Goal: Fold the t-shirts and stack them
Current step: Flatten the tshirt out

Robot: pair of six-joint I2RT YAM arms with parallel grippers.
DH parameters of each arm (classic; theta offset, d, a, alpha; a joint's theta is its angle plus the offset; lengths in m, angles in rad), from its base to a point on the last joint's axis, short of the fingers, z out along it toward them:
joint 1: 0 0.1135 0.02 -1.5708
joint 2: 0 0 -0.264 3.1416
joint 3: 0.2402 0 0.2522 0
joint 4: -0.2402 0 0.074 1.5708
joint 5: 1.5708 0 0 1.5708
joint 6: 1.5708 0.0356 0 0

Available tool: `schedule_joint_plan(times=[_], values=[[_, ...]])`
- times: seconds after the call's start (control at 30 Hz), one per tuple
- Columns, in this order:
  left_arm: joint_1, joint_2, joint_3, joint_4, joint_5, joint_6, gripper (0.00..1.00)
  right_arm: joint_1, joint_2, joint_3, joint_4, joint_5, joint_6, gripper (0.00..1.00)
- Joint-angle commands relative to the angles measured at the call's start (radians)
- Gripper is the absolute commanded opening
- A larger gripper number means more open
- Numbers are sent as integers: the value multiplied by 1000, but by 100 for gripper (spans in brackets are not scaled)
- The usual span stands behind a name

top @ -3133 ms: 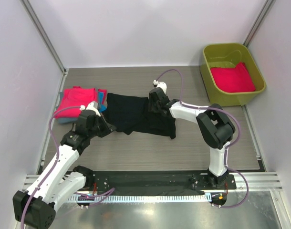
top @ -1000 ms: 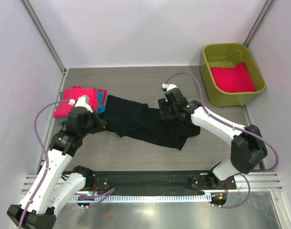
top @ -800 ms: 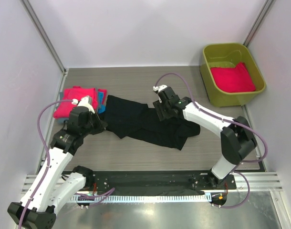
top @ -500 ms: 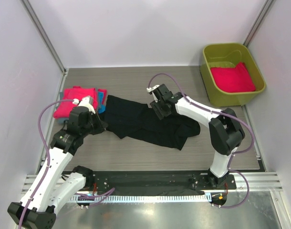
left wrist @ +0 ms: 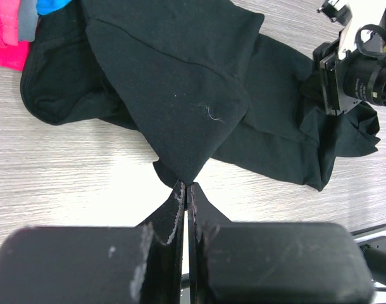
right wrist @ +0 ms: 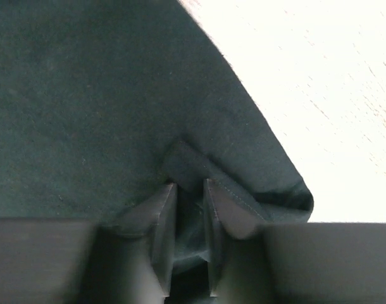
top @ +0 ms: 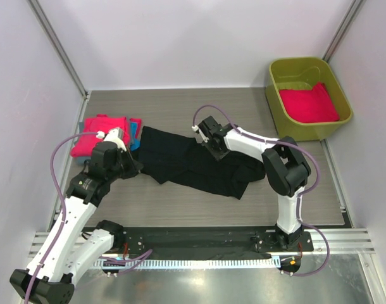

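From above, the black t-shirt (top: pixel 186 166) lies crumpled on the desk (top: pixel 174 107), its long axis running slantwise from the far left, where one end touches the folded stack, toward the near right, where a bunched end points at the right arm's base. The stack at the left edge shows hot-pink t-shirts (top: pixel 99 133) with a blue t-shirt (top: pixel 136 133) peeking out on the side toward the black one. The left gripper (top: pixel 138 167) sits at the near-left edge of the black cloth, and the right gripper (top: pixel 213 147) is pressed down on its far edge near the middle. Well apart, at the far right corner, an olive-green tub (top: pixel 305 65) holds another hot-pink t-shirt (top: pixel 309 104). In the left wrist view, the left gripper (left wrist: pixel 186 197) is pinched tight on a pointed corner of the black t-shirt (left wrist: pixel 174 95), which fans out away from the fingers; the right arm's camera head (left wrist: pixel 361 69) rests on the cloth at the far right, and slivers of pink (left wrist: pixel 6 35) and blue (left wrist: pixel 50 5) show at the top left corner. In the right wrist view, the right gripper (right wrist: pixel 188 228) has its fingers drawn nearly together with a small ridge of the black t-shirt (right wrist: pixel 85 95) caught between them, beside a cloth edge with bright desk (right wrist: pixel 332 95) beyond.
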Motion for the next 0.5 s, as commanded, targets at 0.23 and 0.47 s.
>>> schedule_joint_plan(times=[0.23,0.47], values=[[5,-9,4,3,12,26,0,-35,-119,37,71,7,30,1],[5,-7,4,2,9,24,0,-82,-274,-55,128,-33,120,1]])
